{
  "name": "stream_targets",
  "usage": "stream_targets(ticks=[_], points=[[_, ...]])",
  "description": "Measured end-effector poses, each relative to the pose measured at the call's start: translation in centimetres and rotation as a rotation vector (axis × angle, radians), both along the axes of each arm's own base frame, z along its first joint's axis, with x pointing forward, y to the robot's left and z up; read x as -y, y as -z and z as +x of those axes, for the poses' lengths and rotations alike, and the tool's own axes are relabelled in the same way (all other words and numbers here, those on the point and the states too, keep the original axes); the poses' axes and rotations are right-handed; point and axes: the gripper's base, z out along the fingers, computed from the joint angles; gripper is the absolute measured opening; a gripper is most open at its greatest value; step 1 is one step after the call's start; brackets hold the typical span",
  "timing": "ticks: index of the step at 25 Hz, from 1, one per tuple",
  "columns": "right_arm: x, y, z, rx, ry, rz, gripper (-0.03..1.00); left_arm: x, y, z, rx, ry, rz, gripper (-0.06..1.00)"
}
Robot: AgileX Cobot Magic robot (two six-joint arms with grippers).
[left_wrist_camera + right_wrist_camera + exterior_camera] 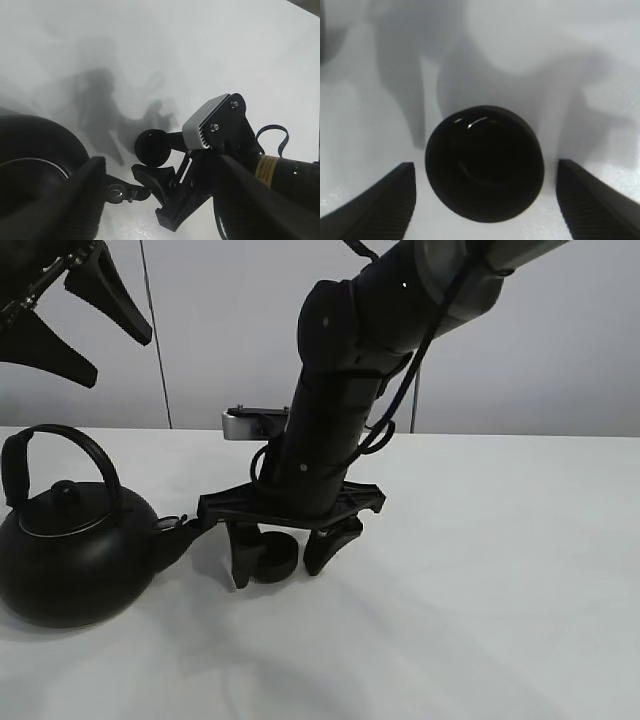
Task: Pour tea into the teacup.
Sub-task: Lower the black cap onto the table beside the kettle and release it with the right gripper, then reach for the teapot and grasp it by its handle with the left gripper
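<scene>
Black teacup [484, 170] sits between the right gripper's [278, 574] wide-spread jaws (touching neither pad); the kettle [70, 560] stands below the left gripper's [120, 362] jaws, equally wide, holding nothing.

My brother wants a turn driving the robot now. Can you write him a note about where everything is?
Left gripper: open, empty, high above the big round black kettle.
Right gripper: open, fingers either side of the small round black teacup, not touching it.
Kettle stands upright on the white table, spout towards the teacup.
Done: no pouring under way; cannot tell if the teacup is filled.
Left: lift kettle, pour.
</scene>
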Motion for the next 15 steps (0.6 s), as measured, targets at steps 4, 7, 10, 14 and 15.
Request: stream_targets(ticks=[4, 7, 10, 14, 15], points=[[0.0, -0.5, 0.0, 0.007, -0.001, 0.004, 0.55, 0.0, 0.0, 0.0, 0.0, 0.0, 0.0, 0.45], [0.0, -1.3, 0.0, 0.024, -0.002, 0.013, 0.56, 0.0, 0.0, 0.0, 0.0, 0.0, 0.0, 0.45], [0.3, -2.4, 0.1, 0.052, -0.006, 0.015, 0.56, 0.0, 0.0, 0.0, 0.0, 0.0, 0.0, 0.45], [1.8, -4.2, 0.9, 0.083, 0.032, 0.021, 0.56, 0.0, 0.0, 0.0, 0.001, -0.001, 0.0, 0.45], [2.3, -4.5, 1.2, 0.091, 0.045, 0.019, 0.56, 0.0, 0.0, 0.0, 0.001, -0.001, 0.0, 0.45]])
